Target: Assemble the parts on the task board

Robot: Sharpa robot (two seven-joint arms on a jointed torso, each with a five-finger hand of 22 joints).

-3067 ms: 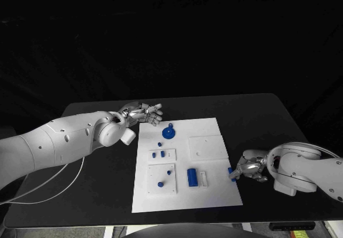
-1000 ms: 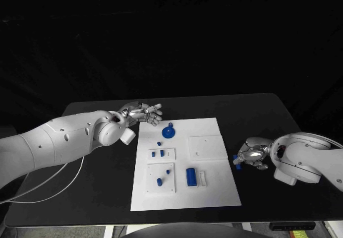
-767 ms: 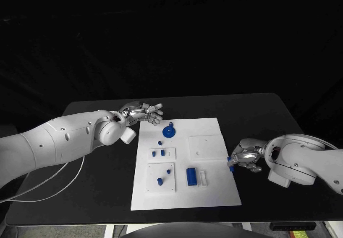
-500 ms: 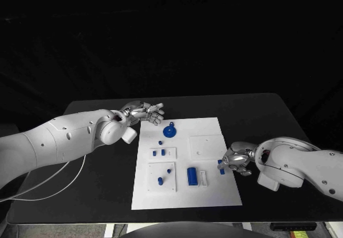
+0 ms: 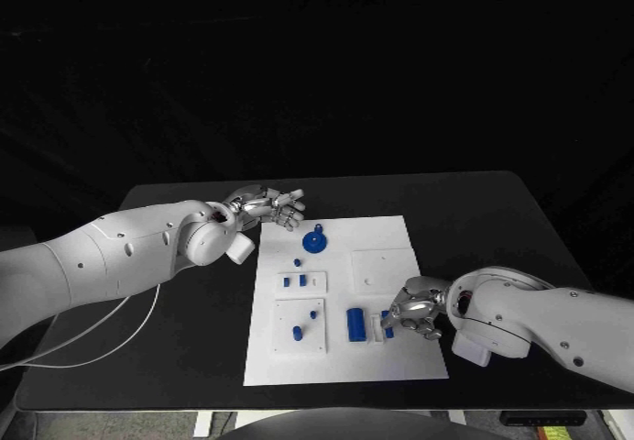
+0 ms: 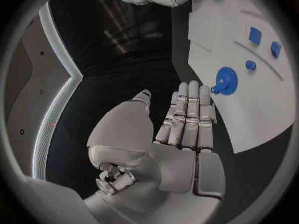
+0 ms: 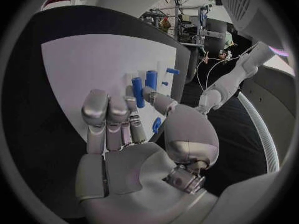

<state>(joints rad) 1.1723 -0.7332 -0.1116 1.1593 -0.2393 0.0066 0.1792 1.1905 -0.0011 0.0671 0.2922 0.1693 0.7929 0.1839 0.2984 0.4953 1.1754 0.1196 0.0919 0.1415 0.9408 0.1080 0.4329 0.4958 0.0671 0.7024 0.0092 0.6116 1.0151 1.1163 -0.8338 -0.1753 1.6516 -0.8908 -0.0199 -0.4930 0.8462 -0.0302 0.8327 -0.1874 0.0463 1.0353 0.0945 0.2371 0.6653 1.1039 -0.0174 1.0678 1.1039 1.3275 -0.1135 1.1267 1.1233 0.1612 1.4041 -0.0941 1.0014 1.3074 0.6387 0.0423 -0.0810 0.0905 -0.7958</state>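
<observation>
The white task board (image 5: pixel 397 357) lies in the middle of the black table. My right hand (image 5: pixel 418 310) hovers over the board's right side and pinches a small blue part (image 5: pixel 388 320) between thumb and fingers. That part sits just right of the blue cylinder (image 5: pixel 355 324) and a white slot piece (image 5: pixel 376 330). In the right wrist view, the held part (image 7: pixel 156 125) shows beside the thumb of the right hand (image 7: pixel 118 129). My left hand (image 5: pixel 271 206) is open with fingers spread off the board's far left corner, near the blue gear (image 5: pixel 314 242).
Small blue pieces (image 5: pixel 300 281) stand in the white blocks on the board's left half, with more (image 5: pixel 304 325) nearer me. A plain white square (image 5: pixel 380 271) lies on the board's right half. In the left wrist view, the flat left hand (image 6: pixel 187 129) lies beside the gear (image 6: pixel 225 79).
My right hand has carried the blue part leftward from the board's right edge to near the cylinder. The left hand has stayed put.
</observation>
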